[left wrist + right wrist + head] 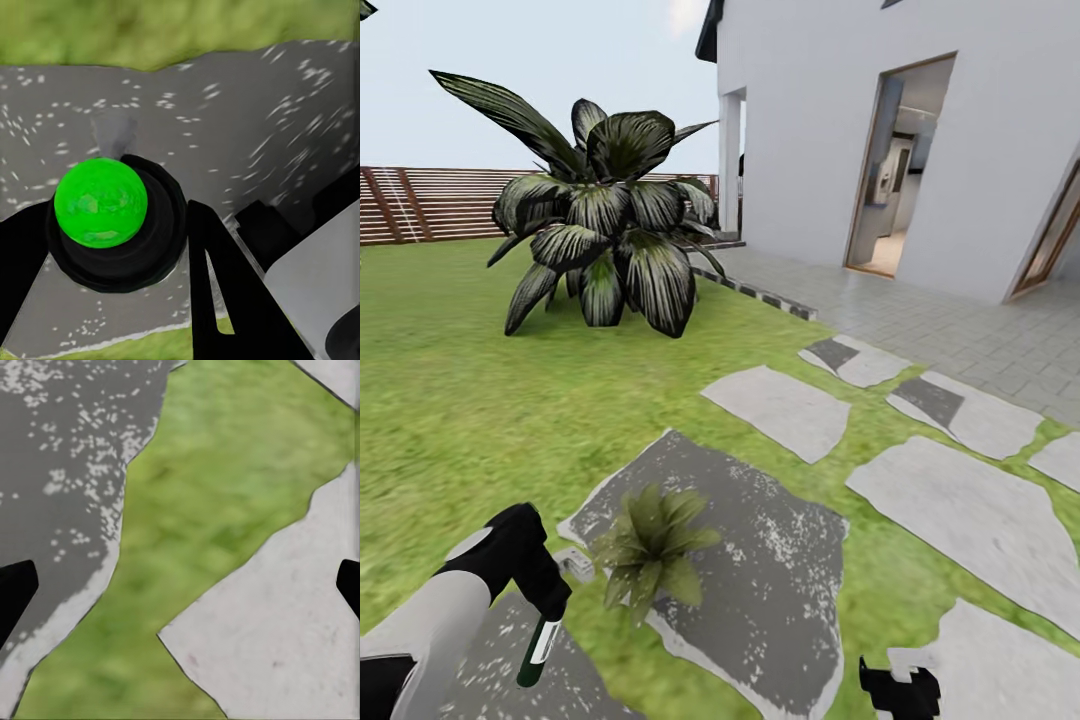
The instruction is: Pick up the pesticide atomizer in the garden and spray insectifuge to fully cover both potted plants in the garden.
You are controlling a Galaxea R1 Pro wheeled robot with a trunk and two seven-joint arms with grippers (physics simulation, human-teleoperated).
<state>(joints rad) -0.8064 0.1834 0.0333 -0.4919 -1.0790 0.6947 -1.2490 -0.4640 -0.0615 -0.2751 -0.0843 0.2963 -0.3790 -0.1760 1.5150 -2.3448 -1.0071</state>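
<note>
Holding the pesticide atomizer (540,645), the left gripper (538,590) is at the lower left of the head view, closed around the bottle's upper part. The bottle is dark green with a white label strip and it hangs down from the gripper over a dark grey stone (510,660) at the bottom left. In the left wrist view the bottle is seen from above: a bright green round cap (100,202) sits in a black ring between the two black fingers (217,292), with speckled grey stone under it.

Just to the right of this gripper stands one potted plant (650,550), a small rosette of pointed green leaves, on the edge of a big dark speckled stepping stone (760,580). I cannot see its pot clearly. A small pale object (575,565) lies between the gripper and the plant; I cannot tell what it is.

Further back on the lawn (450,400) is a large shrub (600,225) with striped leaves, and behind it a brown slatted fence (430,205).

To the right, pale stepping stones (970,520) lead to a grey paved area (960,320) next to a white house (860,120) with an open door (895,170).

At the bottom right the right gripper (900,692) is partly visible. In the right wrist view its black fingertips (15,592) are far apart at both edges, so it is open and holds nothing, above grass and stone.
</note>
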